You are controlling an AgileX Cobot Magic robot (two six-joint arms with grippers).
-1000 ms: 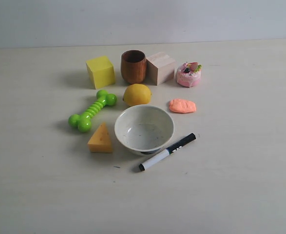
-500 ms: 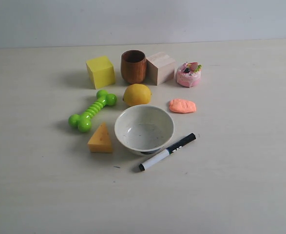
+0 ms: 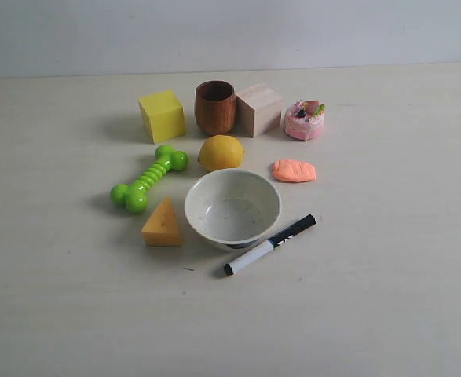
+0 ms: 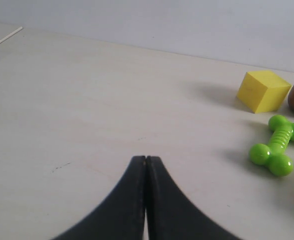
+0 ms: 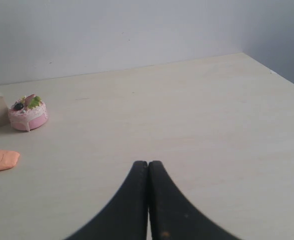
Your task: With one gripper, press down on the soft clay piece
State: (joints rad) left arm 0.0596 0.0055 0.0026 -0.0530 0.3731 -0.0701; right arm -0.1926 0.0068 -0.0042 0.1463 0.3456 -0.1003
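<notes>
— Well, what was shown from outside?
— No arm was seen there. The clay (image 3: 294, 170) was laid flat on the table (image 3: 387, 298), beside the lemon (image 3: 221, 152), near the cake (image 3: 304, 119) and apart from the bowl (image 3: 232, 208); its top was left uncovered, probably for a press from above.
— And from the left wrist?
— The left gripper (image 4: 145, 159) was held closed, tips touching, over bare table, with the bone (image 4: 276, 151) and cube (image 4: 263, 90) well apart.
— From the right wrist?
— The right gripper (image 5: 148, 163) was likewise closed, a blunt tip suited to pressing. The clay (image 5: 1, 160) was caught at the edge, so that arm was judged better placed.
</notes>
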